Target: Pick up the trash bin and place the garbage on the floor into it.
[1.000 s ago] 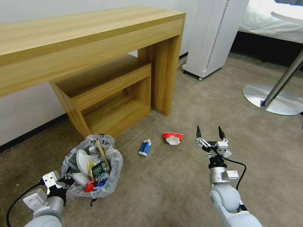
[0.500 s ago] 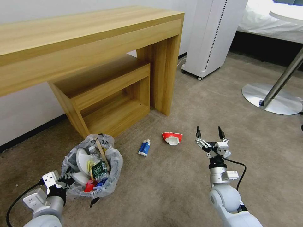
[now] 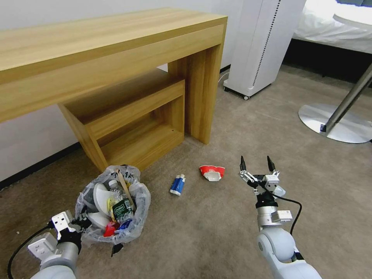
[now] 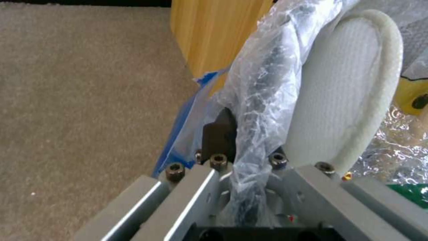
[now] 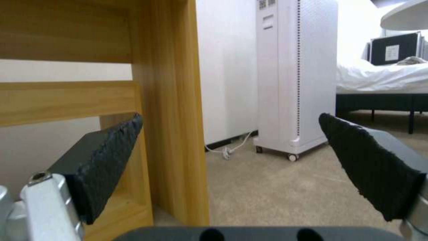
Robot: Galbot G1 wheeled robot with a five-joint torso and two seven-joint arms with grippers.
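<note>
Both arms are silver-grey with rounded white joint housings and black cables looping alongside. The right hand (image 3: 255, 163) has black ridged fingertips; the left hand (image 3: 79, 223) has grey plates fixed with dark hex screws.

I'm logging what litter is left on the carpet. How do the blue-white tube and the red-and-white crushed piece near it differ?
The blue-white tube is slim, elongated and keeps its shape; the red-and-white piece is wider, flattened and crumpled. The tube lies nearer the trash bin, which the left gripper holds by the rim; the crushed piece lies nearer the open right gripper. Both rest loose on the floor, outside the bin, untouched.
</note>
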